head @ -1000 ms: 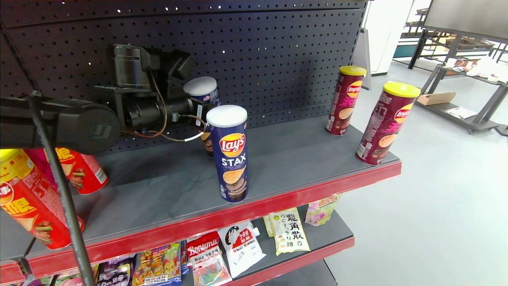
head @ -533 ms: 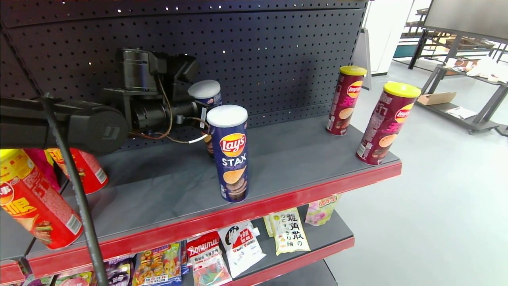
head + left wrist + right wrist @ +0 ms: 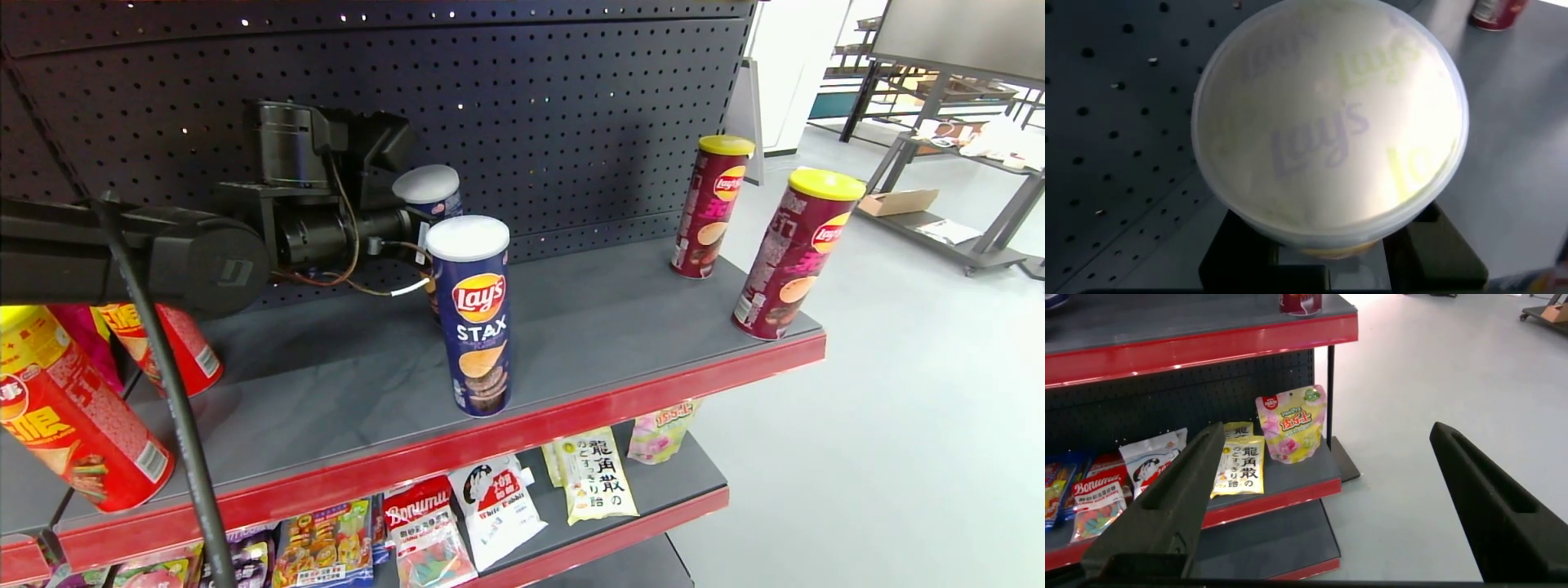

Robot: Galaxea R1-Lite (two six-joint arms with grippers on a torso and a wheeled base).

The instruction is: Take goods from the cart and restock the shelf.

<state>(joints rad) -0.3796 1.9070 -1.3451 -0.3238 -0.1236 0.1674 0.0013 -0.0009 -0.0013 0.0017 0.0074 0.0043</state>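
My left gripper [image 3: 411, 234] is shut on a blue chips can with a white lid [image 3: 431, 193]. It holds the can upright over the grey top shelf [image 3: 343, 376], close to the pegboard back. The can's lid [image 3: 1331, 122] faces the left wrist camera, with dark fingers [image 3: 1437, 253] on either side below it. A second blue can [image 3: 475, 318] stands in front of it, near the shelf's red edge. In the right wrist view my right gripper [image 3: 1327, 433] is open and holds nothing, off the shelf's front and level with the lower shelves.
Two maroon cans with yellow lids [image 3: 712, 208] [image 3: 796, 253] stand at the shelf's right end. Red cans [image 3: 65, 408] [image 3: 167, 343] stand at the left. Snack bags [image 3: 498, 506] line the lower shelf. A black cable [image 3: 163, 384] crosses the left foreground.
My left arm has moved a little to the right and slightly down with the blue can, nearer the spot behind the front can. The other cans have not moved.
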